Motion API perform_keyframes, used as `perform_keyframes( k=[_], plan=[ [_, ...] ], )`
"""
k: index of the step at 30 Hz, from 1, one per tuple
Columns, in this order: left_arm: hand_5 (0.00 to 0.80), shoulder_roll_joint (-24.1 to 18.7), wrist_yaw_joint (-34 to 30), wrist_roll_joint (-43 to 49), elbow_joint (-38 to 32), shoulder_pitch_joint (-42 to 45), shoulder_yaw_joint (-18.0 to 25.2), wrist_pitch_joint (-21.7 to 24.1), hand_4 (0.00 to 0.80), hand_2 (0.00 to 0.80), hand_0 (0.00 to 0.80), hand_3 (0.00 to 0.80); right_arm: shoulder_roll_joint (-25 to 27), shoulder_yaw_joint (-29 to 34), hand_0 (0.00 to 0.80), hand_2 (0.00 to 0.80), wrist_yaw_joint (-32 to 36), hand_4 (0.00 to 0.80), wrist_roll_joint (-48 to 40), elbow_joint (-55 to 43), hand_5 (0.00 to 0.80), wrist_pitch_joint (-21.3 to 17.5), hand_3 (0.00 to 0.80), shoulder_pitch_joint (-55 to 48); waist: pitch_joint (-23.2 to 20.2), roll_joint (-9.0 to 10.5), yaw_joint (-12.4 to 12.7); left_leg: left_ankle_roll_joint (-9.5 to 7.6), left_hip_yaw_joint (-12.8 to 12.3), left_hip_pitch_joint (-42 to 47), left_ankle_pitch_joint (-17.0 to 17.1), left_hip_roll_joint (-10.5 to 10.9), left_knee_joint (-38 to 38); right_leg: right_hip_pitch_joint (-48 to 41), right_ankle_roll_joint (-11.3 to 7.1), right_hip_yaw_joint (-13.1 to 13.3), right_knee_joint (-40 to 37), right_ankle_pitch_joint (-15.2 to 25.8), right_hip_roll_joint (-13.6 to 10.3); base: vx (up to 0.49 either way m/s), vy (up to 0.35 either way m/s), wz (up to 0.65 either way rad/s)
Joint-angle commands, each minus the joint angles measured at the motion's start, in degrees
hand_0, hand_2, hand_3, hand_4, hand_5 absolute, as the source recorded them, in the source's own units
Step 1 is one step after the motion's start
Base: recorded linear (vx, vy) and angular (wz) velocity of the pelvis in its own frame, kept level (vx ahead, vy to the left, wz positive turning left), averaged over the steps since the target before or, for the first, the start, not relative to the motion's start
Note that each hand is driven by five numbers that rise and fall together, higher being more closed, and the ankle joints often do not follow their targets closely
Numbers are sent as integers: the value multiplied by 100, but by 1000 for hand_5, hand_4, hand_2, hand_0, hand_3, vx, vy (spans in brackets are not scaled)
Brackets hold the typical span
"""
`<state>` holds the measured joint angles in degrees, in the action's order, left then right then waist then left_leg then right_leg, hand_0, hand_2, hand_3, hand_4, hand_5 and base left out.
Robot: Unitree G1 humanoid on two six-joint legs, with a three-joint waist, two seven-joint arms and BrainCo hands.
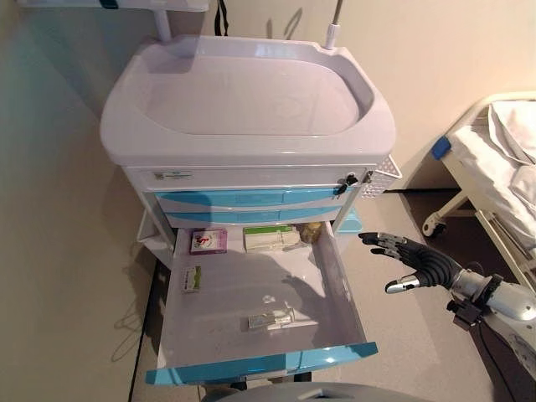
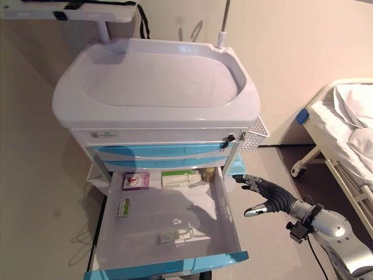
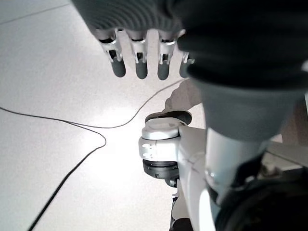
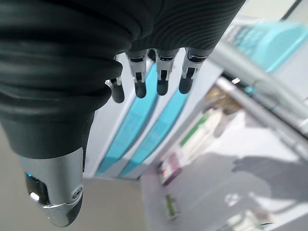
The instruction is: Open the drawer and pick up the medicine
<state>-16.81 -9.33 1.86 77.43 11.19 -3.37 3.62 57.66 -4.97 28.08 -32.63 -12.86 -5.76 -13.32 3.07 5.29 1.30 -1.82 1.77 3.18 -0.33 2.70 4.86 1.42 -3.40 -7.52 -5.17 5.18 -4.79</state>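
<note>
Hovering open-fingered right hand (image 1: pixel 416 263), glossy drawer (image 1: pixel 335 285) pulled out, flat medicine boxes (image 1: pixel 208 241)

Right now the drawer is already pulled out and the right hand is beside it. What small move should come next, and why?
Probably swing the right hand leftward over the open drawer and down toward the white-and-green medicine box at its back. The hand hangs outside the drawer's right wall with its fingers straight and empty. The left hand hangs low over the floor, so the right one seems better placed.

White cart (image 1: pixel 251 100), blue-fronted drawer (image 1: pixel 260 364), pink box (image 1: pixel 208 241)
</note>
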Motion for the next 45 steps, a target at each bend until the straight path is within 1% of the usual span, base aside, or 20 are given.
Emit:
perform_keyframes(
  k=[1, 2, 5, 8, 10, 11, 12, 14, 15, 17, 18, 19, 21, 24, 25, 31, 32, 34, 38, 45],
  plan=[
    [0, -208, -18, 229, 241, -123, 81, 21, 0, 0, 0, 0, 219, -348, 0, 0, -11, 0, -516, -408, 0, -111, 0, 412, -39, 163, 319, 20, 215, -473, 286, 119, -5, 198, -215, -52, 704, -333, -50, 7, -21, 20],
    [0, -208, -18, 229, 241, -122, 85, 21, 0, 0, 0, 0, 219, -357, 0, 0, -12, 0, -516, -404, 0, -112, 0, 422, -37, 163, 312, 20, 218, -471, 286, 120, -5, 196, -215, -55, 704, -334, -50, 14, -47, 19],
    [0, -279, 43, 274, 230, -167, 37, 12, 0, 0, 0, 0, 80, -916, 0, 0, -86, 0, -455, -391, 0, -87, 0, 990, 10, 149, 411, 15, 324, -470, 290, 114, -35, 145, -192, -167, 748, -414, -47, 19, -40, 16],
    [0, -298, 71, 302, 211, -214, -34, 23, 0, 0, 0, 0, -104, -1179, 0, 0, -160, 0, -361, -327, 0, -69, 0, 1216, 47, 139, 463, 22, 383, -474, 302, 110, -43, 119, -177, -252, 777, -449, -51, 5, -31, 20],
    [0, -343, 143, 309, 147, -321, -123, 14, 0, 0, 0, 0, -423, -1527, 0, 0, -305, 0, -147, -177, 0, -88, 0, 1538, 113, 112, 544, 30, 509, -512, 337, 110, -57, 114, -158, -373, 821, -481, -53, -7, -36, 19],
    [0, -344, 143, 309, 147, -321, -117, 13, 0, 0, 0, 0, -428, -1541, 0, 0, -306, 0, -145, -168, 0, -92, 0, 1554, 116, 115, 534, 30, 514, -512, 338, 111, -58, 112, -158, -378, 822, -483, -54, -24, -39, 25],
    [0, -351, 202, 291, 103, -393, -183, 10, 0, 0, 0, 0, -736, -1732, 0, 0, -415, 0, -66, 13, 0, -81, 0, 1687, 165, 97, 577, 37, 601, -559, 369, 113, -59, 116, -144, -471, 834, -496, -61, -32, -39, 28],
    [0, -354, 271, 300, 62, -479, -293, 8, 0, 0, 0, 0, -1086, -1975, 0, 0, -537, 0, 62, 290, 0, -72, 0, 1876, 215, 70, 615, 52, 709, -626, 414, 115, -59, 127, -131, -593, 836, -509, -74, -32, -46, 33],
    [0, -357, 271, 300, 62, -480, -287, 8, 0, 0, 0, 0, -1096, -1988, 0, 0, -537, 0, 65, 305, 0, -79, 0, 1892, 216, 74, 603, 53, 717, -628, 415, 117, -60, 125, -130, -600, 836, -511, -75, -26, -41, 34],
    [0, -310, 324, 360, 8, -565, -436, -13, 0, 0, 0, 0, -1494, -2184, 0, 0, -743, 0, 398, 641, 0, -101, 0, 2020, 277, 39, 646, 59, 855, -722, 460, 138, -71, 136, -120, -750, 847, -527, -94, -18, -33, 28],
    [0, -313, 325, 360, 8, -565, -433, -13, 0, 0, 0, 0, -1502, -2190, 0, 0, -744, 0, 402, 652, 0, -108, 0, 2028, 277, 42, 638, 59, 862, -724, 460, 139, -72, 135, -120, -756, 847, -528, -95, -15, -22, 35],
    [0, -289, 380, 389, -30, -625, -511, -26, 0, 0, 0, 0, -1733, -2248, 0, 0, -922, 0, 772, 829, 0, -124, 0, 2081, 319, 6, 654, 63, 935, -777, 486, 157, -79, 147, -110, -841, 854, -541, -104, -12, -17, 34],
    [0, -275, 448, 363, -39, -692, -540, -38, 0, 0, 0, 0, -1977, -2246, 0, 0, -1123, 0, 1217, 955, 0, -185, 0, 2090, 363, -25, 649, 64, 997, -838, 509, 171, -92, 170, -101, -892, 873, -553, -111, -17, -11, 31],
    [0, -251, 531, 341, -39, -724, -536, -46, 0, 0, 0, 0, -2151, -2194, 0, 0, -1287, 0, 1646, 1035, 0, -242, 0, 2027, 391, -56, 639, 57, 1026, -865, 517, 180, -97, 195, -92, -915, 884, -564, -106, -9, 5, 16],
    [0, -224, 603, 324, -50, -734, -526, -60, 0, 0, 0, 0, -2275, -2199, 0, 0, -1466, 0, 2237, 1052, 0, -303, 0, 2006, 423, -82, 629, 54, 1042, -885, 525, 186, -104, 210, -82, -924, 887, -578, -100, -12, 13, 9],
    [0, -199, 756, 402, -87, -777, -475, -81, 0, 0, 0, 0, -2347, -2319, 0, 0, -1745, 0, 3886, 1025, 0, -385, 0, 2010, 482, -105, 584, 44, 1067, -921, 528, 196, -98, 265, -70, -909, 927, -591, -108, -1, 2, 1],
    [0, -198, 757, 402, -88, -777, -473, -82, 0, 0, 0, 0, -2352, -2323, 0, 0, -1751, 0, 3896, 1029, 0, -387, 0, 2012, 482, -105, 582, 44, 1067, -921, 528, 196, -99, 266, -70, -910, 928, -591, -108, 0, 0, 0],
    [0, -195, 797, 454, -108, -788, -448, -75, 0, 0, 0, 0, -2325, -2385, 0, 0, -1740, 0, 4406, 975, 0, -427, 0, 1955, 494, -104, 563, 42, 1055, -910, 523, 195, -90, 265, -73, -892, 910, -590, -105, 0, 0, 0],
    [0, -192, 813, 500, -146, -803, -430, -67, 0, 0, 0, 0, -2252, -2522, 0, 0, -1584, 0, 4785, 703, 0, -465, 0, 1919, 497, -95, 545, 51, 1056, -906, 525, 193, -76, 273, -72, -883, 889, -578, -101, 0, 0, 0],
    [0, -204, 799, 535, -188, -811, -401, -63, 0, 0, 0, 0, -2124, -2680, 0, 0, -1363, 0, 4998, 346, 0, -508, 0, 1914, 522, -78, 509, 62, 1040, -909, 533, 180, -67, 273, -68, -872, 842, -536, -87, -24, -2, 0]
  ],
)
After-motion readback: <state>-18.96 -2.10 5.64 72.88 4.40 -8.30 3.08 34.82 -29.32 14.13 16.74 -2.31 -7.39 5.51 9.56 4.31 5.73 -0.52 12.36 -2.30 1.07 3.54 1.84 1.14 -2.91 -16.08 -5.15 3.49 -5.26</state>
